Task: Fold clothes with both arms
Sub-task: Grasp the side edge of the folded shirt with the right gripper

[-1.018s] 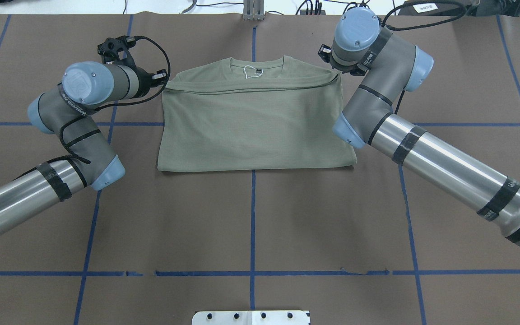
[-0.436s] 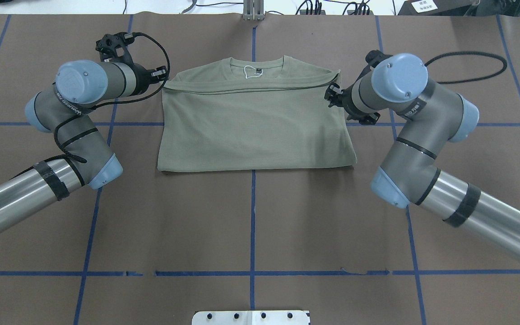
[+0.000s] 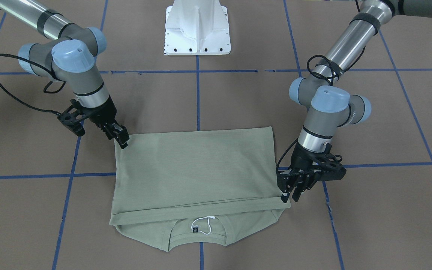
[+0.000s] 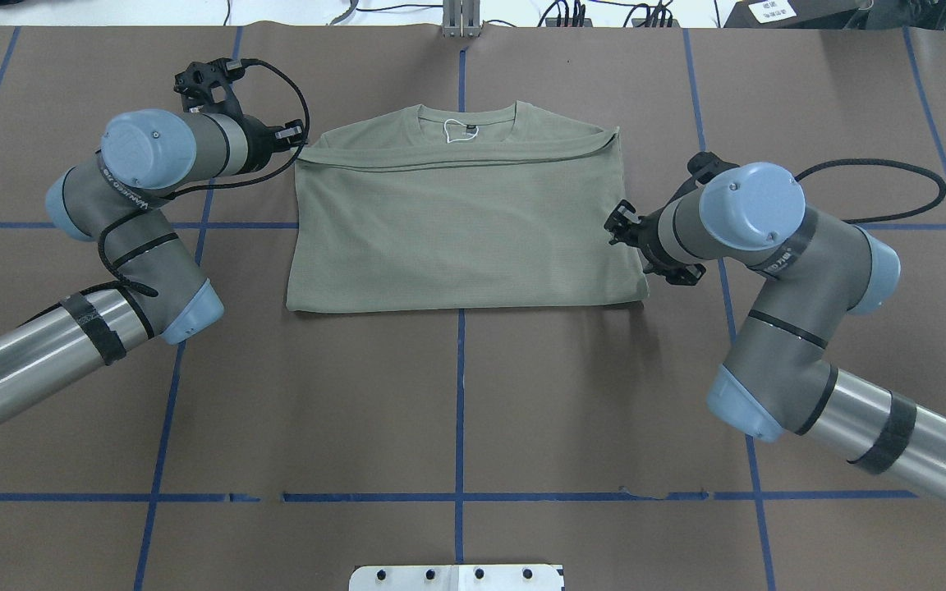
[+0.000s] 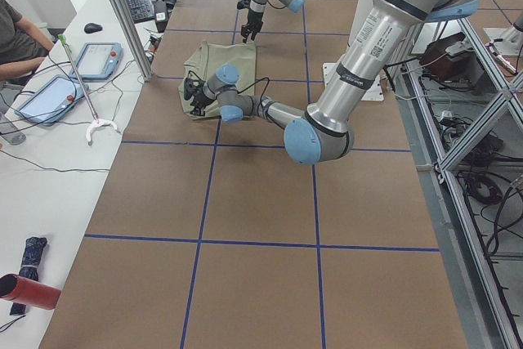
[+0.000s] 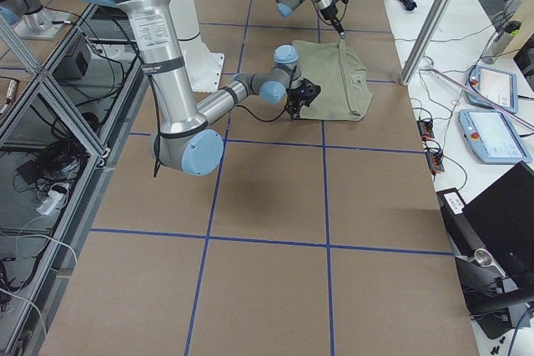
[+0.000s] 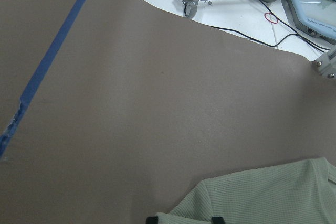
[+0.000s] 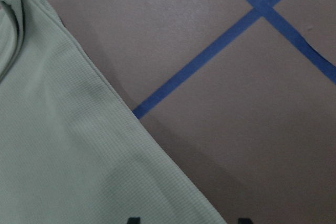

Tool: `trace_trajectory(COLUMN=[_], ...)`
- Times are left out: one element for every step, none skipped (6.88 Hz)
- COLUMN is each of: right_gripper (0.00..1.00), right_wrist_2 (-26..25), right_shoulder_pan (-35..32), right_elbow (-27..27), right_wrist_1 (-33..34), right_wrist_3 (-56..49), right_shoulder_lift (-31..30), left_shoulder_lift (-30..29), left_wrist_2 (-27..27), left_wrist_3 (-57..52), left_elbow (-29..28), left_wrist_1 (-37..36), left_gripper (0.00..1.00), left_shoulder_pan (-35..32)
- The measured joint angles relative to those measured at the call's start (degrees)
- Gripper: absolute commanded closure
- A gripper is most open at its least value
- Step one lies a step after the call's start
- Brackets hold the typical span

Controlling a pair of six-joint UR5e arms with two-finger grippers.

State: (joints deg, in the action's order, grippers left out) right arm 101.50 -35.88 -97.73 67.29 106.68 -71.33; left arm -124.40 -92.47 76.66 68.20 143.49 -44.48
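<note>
Even, diffuse overhead light, soft shadows under the right arm, mild blur in the right-wrist close-up.

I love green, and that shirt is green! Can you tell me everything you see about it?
The shirt is sage green, fine ribbed knit, folded into a flat rectangle on the brown table. Its bottom is folded up over the chest, so only the round collar shows beyond, with a black label and white string loop inside. No sleeves show. The open left gripper sits at its far left corner, the open right gripper at its right edge.
</note>
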Motion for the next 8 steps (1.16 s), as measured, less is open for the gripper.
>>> trace_trajectory(right_gripper=[0.31,0.44,0.87,1.00,1.00,1.00,1.00,1.00], right_wrist_2=[-0.14,-0.68,-1.74,-2.54,-2.84,-2.91,-2.79,-2.54], right_shoulder_pan=[0.67,1.25,1.89,2.27,2.43,2.51,2.54,2.63], right_elbow=[-0.23,-0.17,-0.13,-0.17,-0.20,-0.48,-1.50,-3.21], right_wrist_1=[-0.01,0.02,0.03,0.04,0.04,0.04,0.06,0.12], right_wrist_3=[0.28,0.37,0.40,0.43,0.45,0.45,0.44,0.42], right_shoulder_lift=[-0.84,-1.10,-1.09,-1.04,-1.16,-1.45,-2.00,-2.91], left_shoulder_lift=[-0.01,0.01,0.03,0.04,0.04,0.04,0.04,0.04], left_wrist_2=[0.00,0.00,0.00,0.00,0.00,0.00,0.00,0.00], left_wrist_3=[0.04,0.04,0.01,-0.01,-0.02,-0.02,-0.02,-0.02], left_elbow=[0.06,0.12,0.15,0.17,0.21,0.24,0.32,0.41], left_wrist_1=[0.00,-0.03,-0.05,-0.05,-0.06,-0.06,-0.08,-0.11], left_gripper=[0.54,0.54,0.54,0.54,0.54,0.54,0.54,0.54], left_shoulder_pan=[0.00,0.01,0.01,0.00,-0.04,-0.06,-0.07,-0.07])
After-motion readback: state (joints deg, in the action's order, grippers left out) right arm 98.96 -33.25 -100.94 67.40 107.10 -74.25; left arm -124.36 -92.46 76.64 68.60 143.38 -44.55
